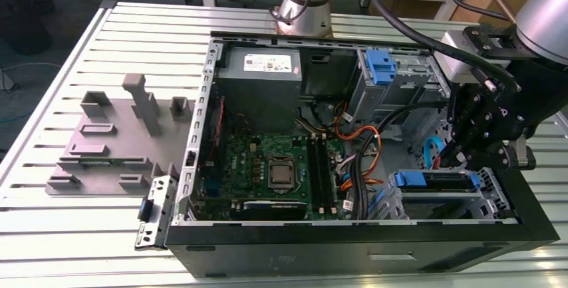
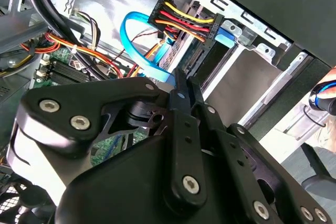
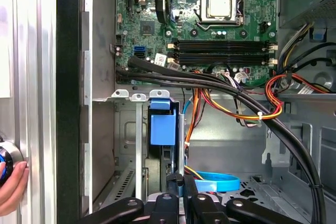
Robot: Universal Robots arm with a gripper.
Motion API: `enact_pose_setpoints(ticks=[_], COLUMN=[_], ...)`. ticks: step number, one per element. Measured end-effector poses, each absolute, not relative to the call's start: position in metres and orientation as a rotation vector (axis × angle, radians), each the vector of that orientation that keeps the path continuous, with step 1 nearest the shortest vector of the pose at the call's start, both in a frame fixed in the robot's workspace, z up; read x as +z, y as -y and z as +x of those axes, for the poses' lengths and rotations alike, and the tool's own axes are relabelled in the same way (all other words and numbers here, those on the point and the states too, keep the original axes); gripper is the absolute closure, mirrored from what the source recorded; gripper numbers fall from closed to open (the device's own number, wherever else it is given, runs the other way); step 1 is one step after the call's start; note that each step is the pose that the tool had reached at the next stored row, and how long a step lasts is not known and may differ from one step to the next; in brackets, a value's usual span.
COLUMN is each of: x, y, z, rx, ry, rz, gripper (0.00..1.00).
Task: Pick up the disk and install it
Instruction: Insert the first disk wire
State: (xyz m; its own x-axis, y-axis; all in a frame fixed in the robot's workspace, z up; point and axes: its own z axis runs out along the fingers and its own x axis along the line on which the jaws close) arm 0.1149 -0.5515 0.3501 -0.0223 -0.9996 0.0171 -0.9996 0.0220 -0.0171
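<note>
The disk (image 1: pixel 435 180), where is it being kept?

It is being carried in the metal drive cage (image 1: pixel 483 203) just beside the motherboard (image 1: pixel 266 168), on the exterior view's right of it, inside the open computer case (image 1: pixel 355 251). In the first wrist view the disk (image 3: pixel 163 127) is being seen edge-on, its blue carrier tab foremost.

And the claw (image 1: pixel 457 158)?

It is being held just beside the disk, on the side away from the motherboard. In both wrist views the claw (image 2: pixel 185 85) (image 3: pixel 181 182) is being shown with its fingers (image 2: pixel 178 95) pressed together, and nothing is being gripped.

What else is being seen nearby?

A blue data cable (image 3: pixel 218 182) is being looped between the claw and the motherboard. A hand (image 3: pixel 13 187) is being rested outside the case wall, well apart from the motherboard. The case is being borne by the slatted worktop (image 1: pixel 89 235).
</note>
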Motion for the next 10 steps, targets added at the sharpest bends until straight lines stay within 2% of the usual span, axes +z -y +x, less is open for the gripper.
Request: enact_pose_setpoints(ticks=[10], x=[0.3481], y=[0.5523], z=[0.1141], rx=[0.036], ry=[2.247], rz=[2.198], gripper=[0.84])
